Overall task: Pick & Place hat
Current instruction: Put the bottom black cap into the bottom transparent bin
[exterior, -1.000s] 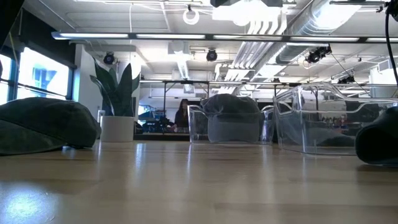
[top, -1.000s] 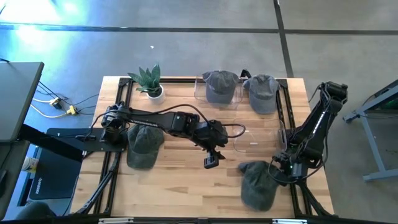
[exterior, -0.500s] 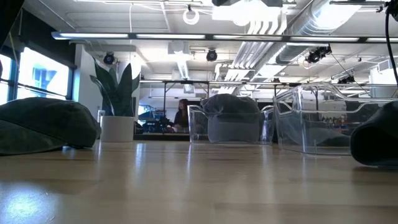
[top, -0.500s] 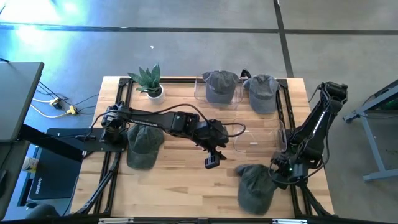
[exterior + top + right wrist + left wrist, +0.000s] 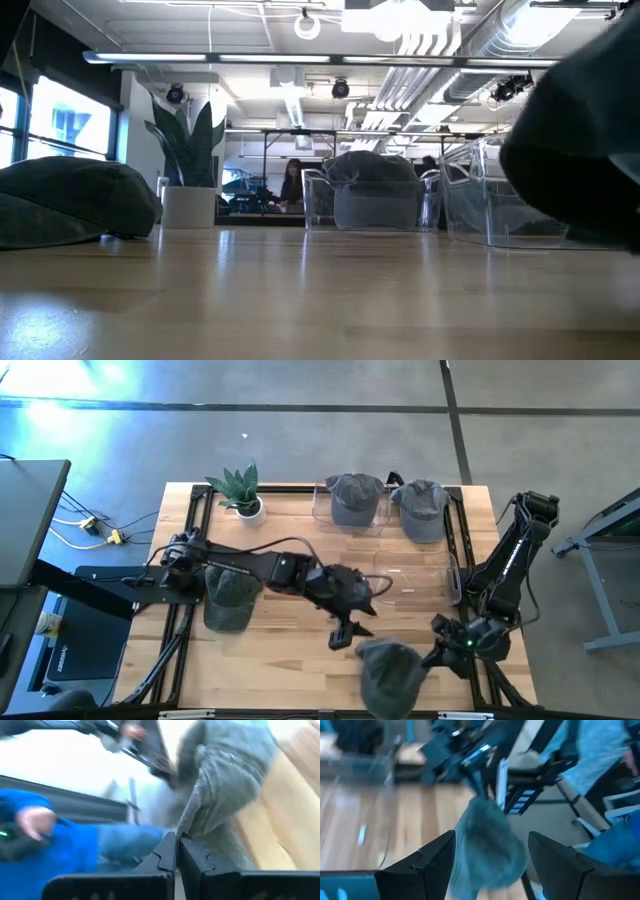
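At the left of the table a dark green cap (image 5: 226, 596) is lying beside the left arm's base, with a potted plant (image 5: 240, 493) at the far left corner, and neither is being handled. The left gripper (image 5: 345, 634) is reaching across to the middle of the wooden table (image 5: 290, 660), hovering just left of the hat in play; its wrist view is showing the two fingers (image 5: 427, 865) spread wide with nothing between them, pointing at that hat. At the far edge a cap in a clear bin (image 5: 354, 498) and a second grey cap (image 5: 421, 508) are sitting side by side, and an empty clear bin (image 5: 410, 582) is standing right of centre. The grey hat (image 5: 390, 673) is hanging at the near edge of the table, right of centre, pinched at its edge by the right gripper (image 5: 438, 652), whose fingers (image 5: 167, 852) are pressed together on the fabric. This looks like the carry step, with the hat lifted and in transit; the next move probably calls for bringing it over the empty bin or passing it to the waiting open gripper, though which is intended cannot be told. The low view is showing only a dark mass at its right edge, cut off; both wrist views are blurred, and a person in blue beyond the table is hard to make out.
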Available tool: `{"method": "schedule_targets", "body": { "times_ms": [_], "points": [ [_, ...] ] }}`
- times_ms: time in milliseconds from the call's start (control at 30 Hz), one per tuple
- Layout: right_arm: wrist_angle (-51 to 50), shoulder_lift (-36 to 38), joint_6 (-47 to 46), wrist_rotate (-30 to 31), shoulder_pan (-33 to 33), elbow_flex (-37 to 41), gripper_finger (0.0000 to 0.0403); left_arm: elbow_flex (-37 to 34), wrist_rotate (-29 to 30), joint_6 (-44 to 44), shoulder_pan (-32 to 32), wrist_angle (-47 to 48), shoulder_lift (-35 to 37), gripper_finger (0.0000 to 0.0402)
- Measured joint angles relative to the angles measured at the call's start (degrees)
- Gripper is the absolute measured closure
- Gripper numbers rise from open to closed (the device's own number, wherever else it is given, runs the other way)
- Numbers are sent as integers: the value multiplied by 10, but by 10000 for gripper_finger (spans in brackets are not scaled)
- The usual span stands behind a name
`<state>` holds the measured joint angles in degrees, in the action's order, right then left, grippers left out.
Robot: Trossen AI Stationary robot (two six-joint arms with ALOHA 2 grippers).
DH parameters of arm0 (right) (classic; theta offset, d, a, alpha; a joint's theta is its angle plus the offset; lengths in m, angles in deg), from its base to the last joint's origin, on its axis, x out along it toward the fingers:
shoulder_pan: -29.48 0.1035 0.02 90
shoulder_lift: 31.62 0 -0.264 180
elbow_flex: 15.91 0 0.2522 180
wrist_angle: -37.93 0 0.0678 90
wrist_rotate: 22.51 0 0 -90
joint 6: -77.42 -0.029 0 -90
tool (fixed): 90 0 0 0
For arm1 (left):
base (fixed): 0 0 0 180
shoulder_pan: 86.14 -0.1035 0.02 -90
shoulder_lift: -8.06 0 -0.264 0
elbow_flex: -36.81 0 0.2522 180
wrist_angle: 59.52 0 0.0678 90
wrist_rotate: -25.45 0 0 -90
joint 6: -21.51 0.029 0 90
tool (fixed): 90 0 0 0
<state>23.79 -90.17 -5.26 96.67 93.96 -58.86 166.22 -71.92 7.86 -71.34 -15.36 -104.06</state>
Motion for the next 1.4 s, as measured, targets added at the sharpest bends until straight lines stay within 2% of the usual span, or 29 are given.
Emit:
{"method": "schedule_targets", "body": {
  "times_ms": [67,233,433,500,600,1300,1400],
  "points": [
    [45,0,42,21,-3,0,393,2,-8,16,4,-43,-11,156],
    [132,0,133,24,-29,0,397,0,-26,33,-2,-130,-51,156],
    [185,0,210,24,-63,0,398,2,-82,29,-17,-181,-94,156],
    [198,0,226,24,-72,0,399,-2,-89,30,-17,-174,-104,156],
    [220,0,254,25,-78,0,400,2,-90,52,-17,-213,-127,156],
    [272,1,282,20,-82,0,399,1,-90,110,-17,-222,-162,156],
    [298,2,304,19,-82,0,401,-1,-124,109,-17,-203,-175,161]
  ]
}}
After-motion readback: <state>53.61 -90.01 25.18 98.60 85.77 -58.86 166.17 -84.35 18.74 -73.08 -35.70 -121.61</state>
